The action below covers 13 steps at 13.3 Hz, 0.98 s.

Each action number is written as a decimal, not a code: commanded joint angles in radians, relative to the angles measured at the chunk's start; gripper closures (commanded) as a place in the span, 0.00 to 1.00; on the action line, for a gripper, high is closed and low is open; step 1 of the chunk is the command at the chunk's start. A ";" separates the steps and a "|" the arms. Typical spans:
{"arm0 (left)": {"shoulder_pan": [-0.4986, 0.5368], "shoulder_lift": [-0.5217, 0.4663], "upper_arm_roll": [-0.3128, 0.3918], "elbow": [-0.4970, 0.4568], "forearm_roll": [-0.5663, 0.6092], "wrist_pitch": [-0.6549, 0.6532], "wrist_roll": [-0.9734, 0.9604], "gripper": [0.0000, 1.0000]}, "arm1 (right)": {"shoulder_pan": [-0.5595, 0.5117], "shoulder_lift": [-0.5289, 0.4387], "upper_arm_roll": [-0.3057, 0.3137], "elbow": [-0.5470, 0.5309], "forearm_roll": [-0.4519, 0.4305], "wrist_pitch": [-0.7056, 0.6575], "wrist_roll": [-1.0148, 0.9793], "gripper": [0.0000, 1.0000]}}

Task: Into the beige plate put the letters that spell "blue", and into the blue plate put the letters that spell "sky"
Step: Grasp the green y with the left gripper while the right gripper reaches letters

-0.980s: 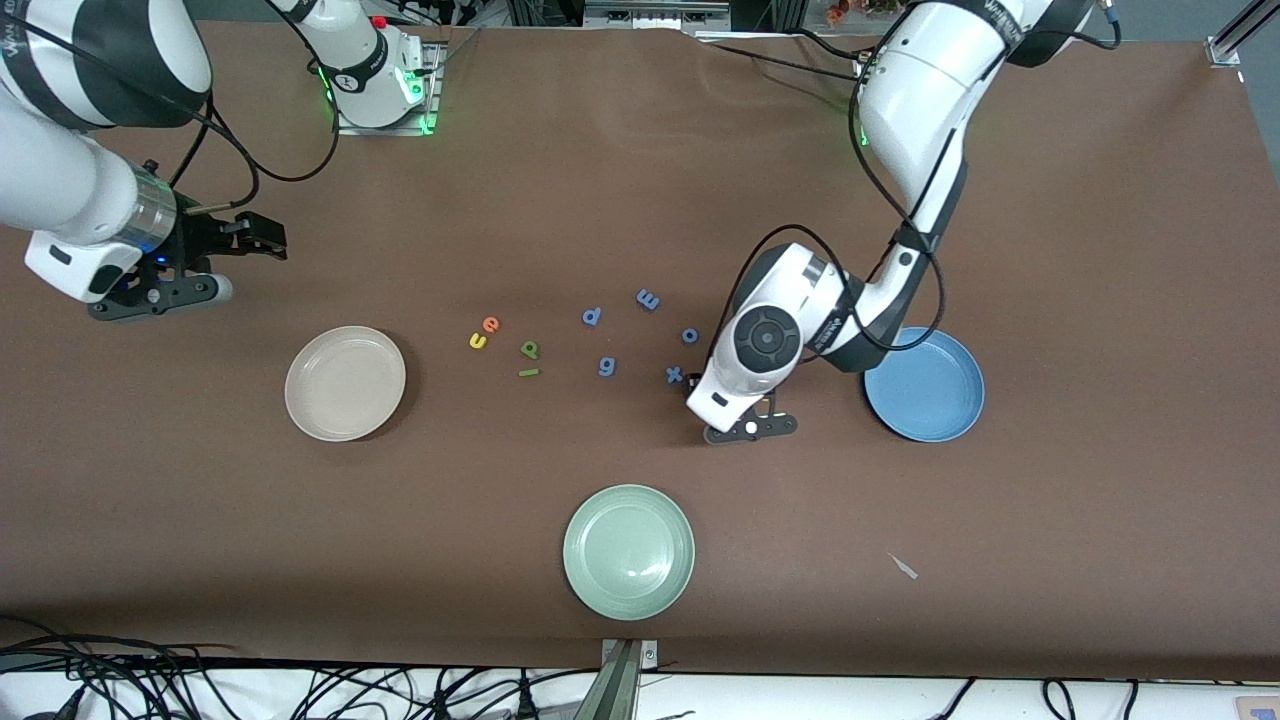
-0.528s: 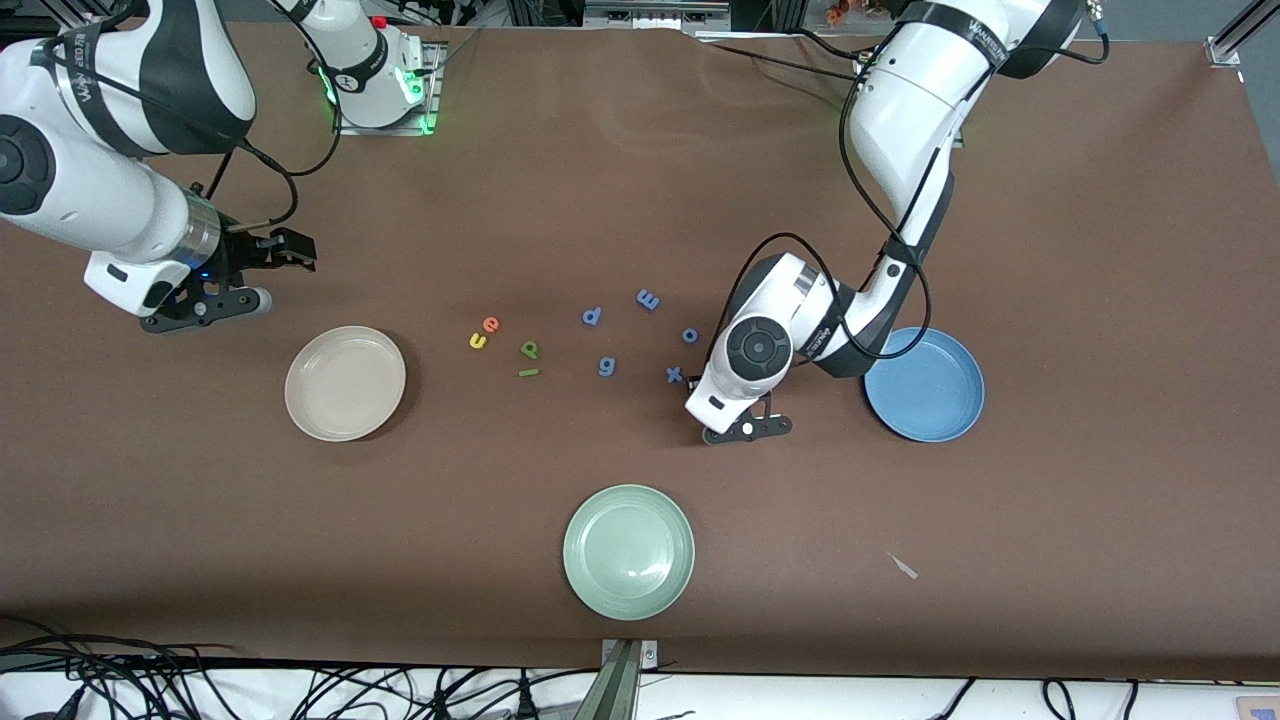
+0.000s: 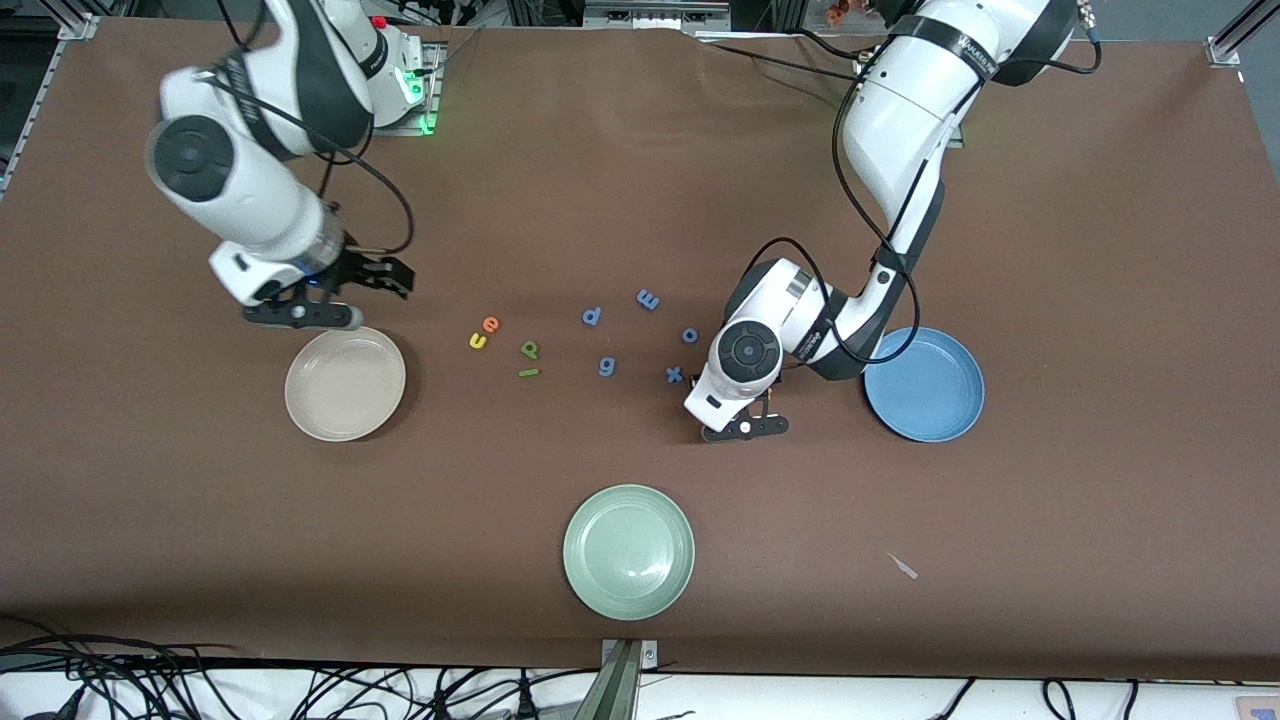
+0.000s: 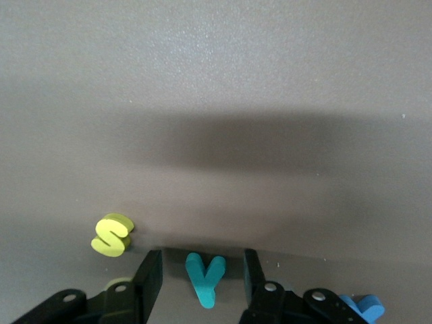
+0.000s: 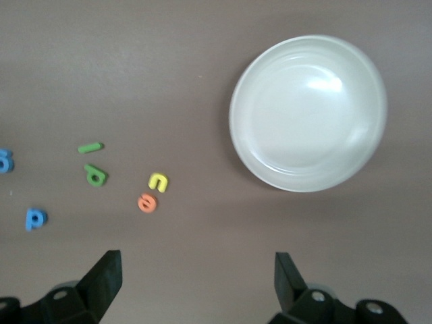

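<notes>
My left gripper [image 4: 201,262] is down at the table between the blue x [image 3: 675,375] and the blue plate [image 3: 925,420]. Its fingers stand on either side of the teal y [image 4: 204,280] with a gap on each side. The yellow s [image 4: 111,235] lies just beside it; in the front view the left hand hides both letters. My right gripper [image 3: 385,276] hangs open and empty over the table, by the beige plate [image 3: 300,400]. Orange e [image 3: 490,324], yellow u [image 3: 478,341], green b [image 3: 530,349] and green l [image 3: 529,373] lie between the beige plate and the blue letters.
Blue letters p [image 3: 592,316], m [image 3: 648,299], o [image 3: 690,335] and g [image 3: 607,367] lie mid-table with the x. A pale green plate [image 3: 628,600] sits nearer the front camera. A small pale scrap [image 3: 904,566] lies toward the left arm's end.
The right arm has swung in from the table's end to the beige plate's rim, still open. The left gripper's fingers have drawn closer together round the y.
</notes>
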<state>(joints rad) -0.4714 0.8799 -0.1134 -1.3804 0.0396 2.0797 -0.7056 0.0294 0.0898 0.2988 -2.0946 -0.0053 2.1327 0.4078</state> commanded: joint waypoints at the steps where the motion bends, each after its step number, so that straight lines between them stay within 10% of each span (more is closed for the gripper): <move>1: -0.006 0.007 0.004 -0.008 0.023 0.014 0.003 0.64 | -0.009 0.022 0.022 -0.134 -0.002 0.192 0.065 0.00; 5: -0.001 0.001 0.003 -0.008 0.016 0.023 0.002 0.97 | -0.005 0.195 0.037 -0.137 -0.036 0.422 0.228 0.00; 10: 0.020 -0.059 0.004 0.003 0.020 -0.064 0.032 0.97 | 0.070 0.333 0.039 -0.061 -0.350 0.461 0.575 0.01; 13: 0.082 -0.122 0.008 0.000 0.023 -0.179 0.193 0.97 | 0.070 0.349 0.037 -0.059 -0.366 0.463 0.599 0.01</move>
<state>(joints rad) -0.4367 0.8223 -0.1033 -1.3598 0.0406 1.9781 -0.6164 0.1089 0.4235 0.3353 -2.1711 -0.3450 2.5941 0.9841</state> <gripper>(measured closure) 0.749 0.004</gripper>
